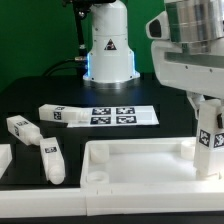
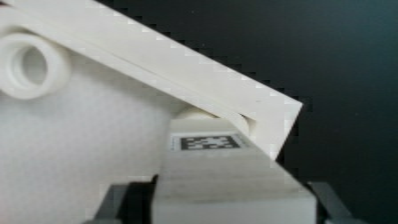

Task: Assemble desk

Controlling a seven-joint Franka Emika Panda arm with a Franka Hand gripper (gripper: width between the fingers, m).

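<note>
Leg [image 2: 222, 188] between fingers [image 2: 121, 206] at panel [image 1: 140, 165] corner

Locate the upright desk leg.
At the exterior view's right: the upright leg is held in the gripper, at the desk panel's right-hand corner, right of the marker board.

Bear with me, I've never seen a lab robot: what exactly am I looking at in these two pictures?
It is one white robot arm putting a small desk together from loose white parts. The wider picture comes from a camera standing away from the arm. The close-up comes from a camera on its wrist, looking past the claw. On the black table lie the desk panel, a flat piece with a raised rim, three loose legs, and a thin marker board carrying printed tags. The claw grips a fourth leg, held upright at one corner of the panel.
</note>
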